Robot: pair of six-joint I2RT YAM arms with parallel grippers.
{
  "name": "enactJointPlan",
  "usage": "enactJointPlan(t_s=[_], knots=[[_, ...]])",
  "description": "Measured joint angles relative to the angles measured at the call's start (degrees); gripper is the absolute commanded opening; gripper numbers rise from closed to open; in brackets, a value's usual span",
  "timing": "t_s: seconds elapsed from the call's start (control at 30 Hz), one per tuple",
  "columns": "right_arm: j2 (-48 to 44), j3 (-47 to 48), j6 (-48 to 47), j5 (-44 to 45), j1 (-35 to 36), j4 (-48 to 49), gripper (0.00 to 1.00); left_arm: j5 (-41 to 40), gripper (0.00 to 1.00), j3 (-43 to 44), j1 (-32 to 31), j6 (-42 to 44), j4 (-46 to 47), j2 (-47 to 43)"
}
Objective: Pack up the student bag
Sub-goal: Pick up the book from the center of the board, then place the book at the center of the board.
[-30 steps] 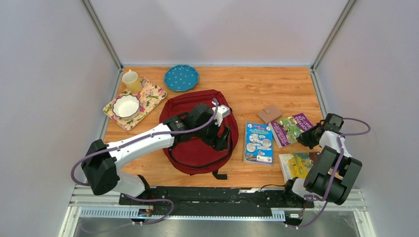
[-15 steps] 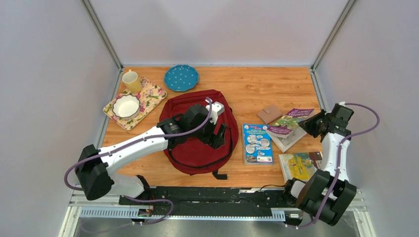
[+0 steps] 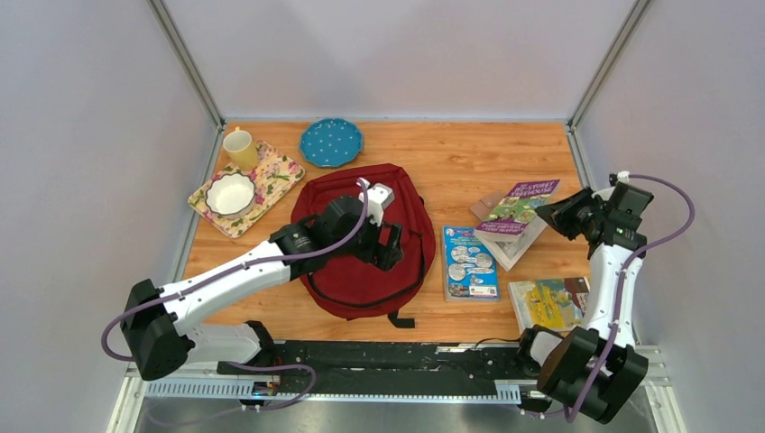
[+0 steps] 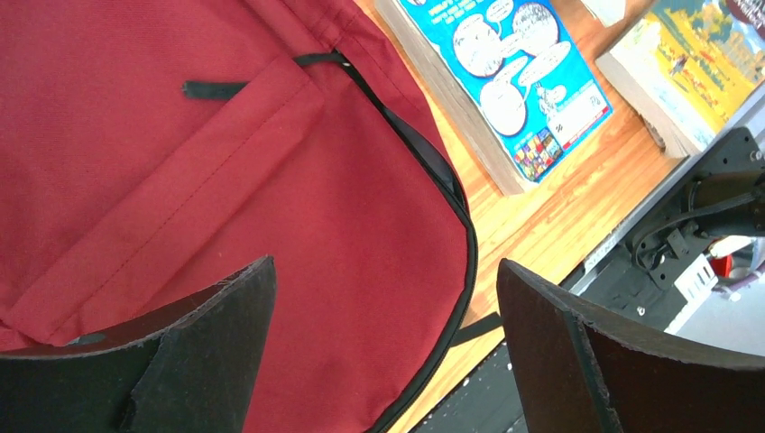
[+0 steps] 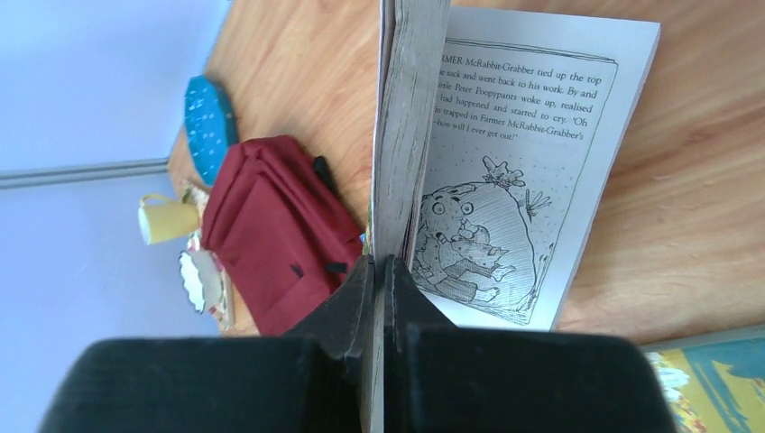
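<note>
The student bag [image 3: 361, 281] is a dark red backpack lying flat at the table's middle; it also shows in the left wrist view [image 4: 271, 135] and the right wrist view [image 5: 271, 234]. My left gripper [image 3: 390, 248] hovers over the bag's right side, open and empty [image 4: 386, 266]. My right gripper [image 3: 555, 216] is shut [image 5: 374, 263] on a purple-covered book [image 3: 519, 209], held off the table. The book hangs open and shows an illustrated page [image 5: 505, 180].
A blue comic book [image 3: 471, 262] lies right of the bag and a yellow-green book [image 3: 546, 302] sits at the front right. A floral tray [image 3: 275, 176] with a white bowl [image 3: 230, 194], a yellow mug [image 3: 240, 149] and a blue dotted plate [image 3: 331, 142] stand at the back left.
My right gripper has lifted the purple book off the table, up and toward the back, and the book has fallen open. My left gripper has drifted left and back over the bag.
</note>
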Motion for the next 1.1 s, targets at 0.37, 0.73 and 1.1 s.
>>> enactJointPlan(t_s=[0.37,0.73,1.1], knots=[[-8.4,-3.5,-1.1,-7.3,10.8,-0.5,0.0,3.0,0.99,-1.3,3.6,-4.3,8.0,-0.8],[-14.1,-22.9,0.4,-6.2,18.0,-0.4,0.56,12.0,0.98,-4.6,3.7,-9.8,15.4,6.4],[-12.6,-21.0,-2.2,-0.1,18.0,-3.5,0.87,18.2,0.97,-5.8,3.5,-12.1,15.9,11.5]])
